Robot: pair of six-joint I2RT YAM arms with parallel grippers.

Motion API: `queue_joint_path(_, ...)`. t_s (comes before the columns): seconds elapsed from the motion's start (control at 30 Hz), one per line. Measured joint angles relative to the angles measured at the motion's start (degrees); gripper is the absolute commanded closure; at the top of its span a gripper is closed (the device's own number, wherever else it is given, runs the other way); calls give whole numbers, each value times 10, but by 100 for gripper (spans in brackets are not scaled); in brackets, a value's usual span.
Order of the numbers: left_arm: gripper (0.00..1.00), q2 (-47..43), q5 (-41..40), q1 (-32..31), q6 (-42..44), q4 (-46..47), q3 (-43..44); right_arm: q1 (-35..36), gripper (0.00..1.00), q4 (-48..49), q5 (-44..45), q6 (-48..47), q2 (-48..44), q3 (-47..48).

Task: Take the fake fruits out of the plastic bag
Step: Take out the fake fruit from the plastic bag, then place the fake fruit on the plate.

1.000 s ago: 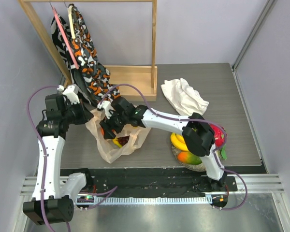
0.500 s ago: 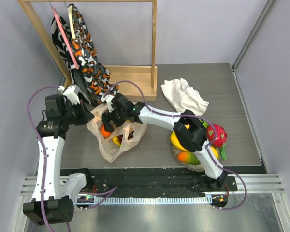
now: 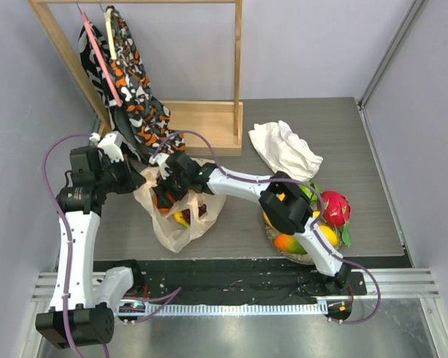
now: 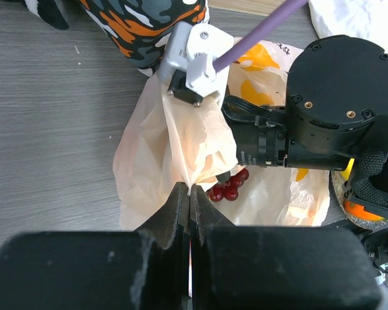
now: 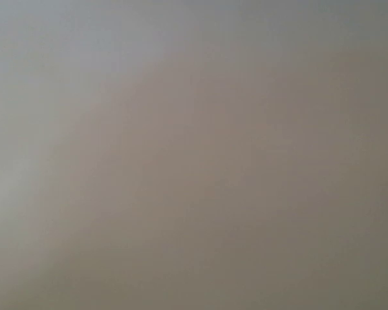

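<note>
Grey wood-grain counter [image 3: 366, 179] between pale walls [image 3: 321, 45] carries the plastic bag [image 3: 172, 233], a wooden rack [image 3: 205, 119] behind it. Left jaws clamp the bag's rim; right jaws reach inside, state unclear.

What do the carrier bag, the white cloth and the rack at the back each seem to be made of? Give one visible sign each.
The carrier bag looks like thin translucent plastic film, faintly glossy; light glows through its crinkled folds. The white cloth looks like soft matte fabric; it lies in rumpled folds. The rack seems to be pale unpainted wood, with straight square bars and a matte tan surface.
</note>
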Motion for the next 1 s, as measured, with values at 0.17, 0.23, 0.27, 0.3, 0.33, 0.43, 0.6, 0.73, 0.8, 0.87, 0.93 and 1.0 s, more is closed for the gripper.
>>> queue_joint_path(0.17,100,0,0,0,0,5,-8,-1,55,-36,-14,-40,-35,-17)
queue_joint_path(0.23,100,0,0,0,-1,11,-12,-3,55,-59,-24,-62,-81,-41)
queue_joint_path(0.27,100,0,0,0,-1,14,-14,-4,54,-78,-32,-77,-113,-52)
queue_joint_path(0.3,100,0,2,0,-1,16,-15,-4,53,-85,-37,-87,-138,-61)
queue_joint_path(0.33,100,1,3,0,-1,18,-15,-4,53,-93,-45,-100,-171,-73)
queue_joint_path(0.43,100,5,8,0,-3,31,-16,-4,54,-107,-90,-143,-275,-107)
queue_joint_path(0.6,100,9,14,0,-15,53,-17,-8,58,-161,-125,-219,-369,-123)
queue_joint_path(0.73,100,6,15,0,-16,60,-17,-39,64,-305,-103,-327,-391,-103)
queue_joint_path(0.8,100,0,15,0,-16,66,-21,-74,63,-377,-76,-388,-399,-106)
queue_joint_path(0.87,100,-8,15,0,-18,68,-26,-116,63,-430,-36,-440,-418,-136)
queue_joint_path(0.93,100,-17,15,0,-18,69,-31,-151,65,-474,6,-487,-442,-182)
queue_joint_path(1.0,100,-22,16,0,-19,71,-34,-188,65,-522,54,-531,-462,-234)
